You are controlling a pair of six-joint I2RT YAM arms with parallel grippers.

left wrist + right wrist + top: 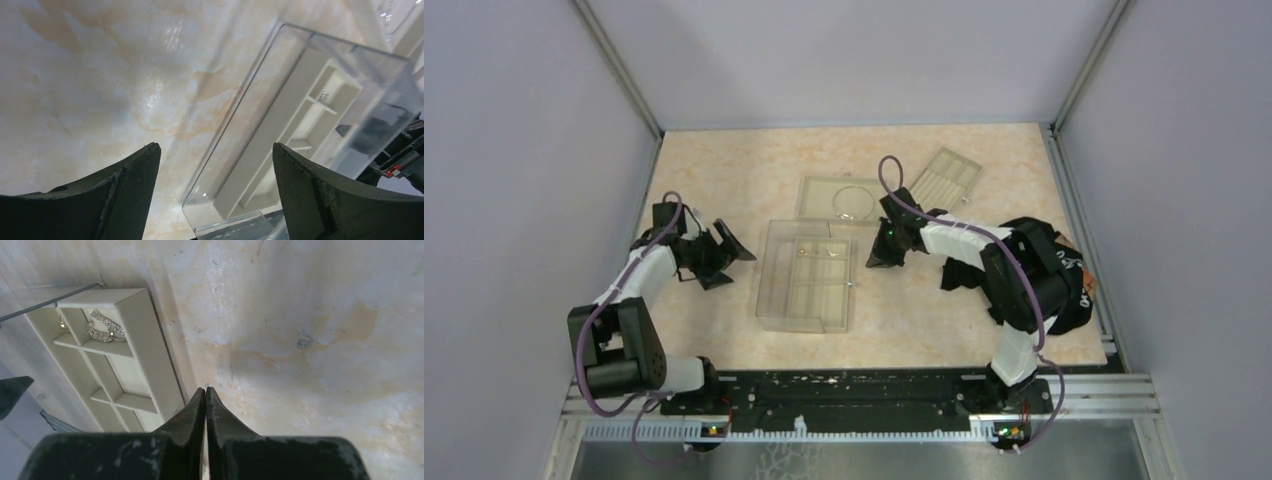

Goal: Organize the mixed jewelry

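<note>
A thin silver wire hoop [854,200] lies in the square tray [816,192] at the back. Tiny gold and silver bits [816,252] sit in the upper cells of the big compartment tray [774,300]. In the right wrist view these show as sparkly silver pieces [105,330] and a gold bit [62,324]. My left gripper [739,268] is open and empty just left of that tray; in its own view [215,150] the tray's clear wall [240,125] stands between its fingers. My right gripper [871,262] is shut just right of the tray, over bare table, with nothing seen in it [205,390].
A third slotted tray [946,175] lies at the back right. A black cloth [1069,285] is bunched by the right arm at the table's right edge. Grey walls close in the left, right and far sides.
</note>
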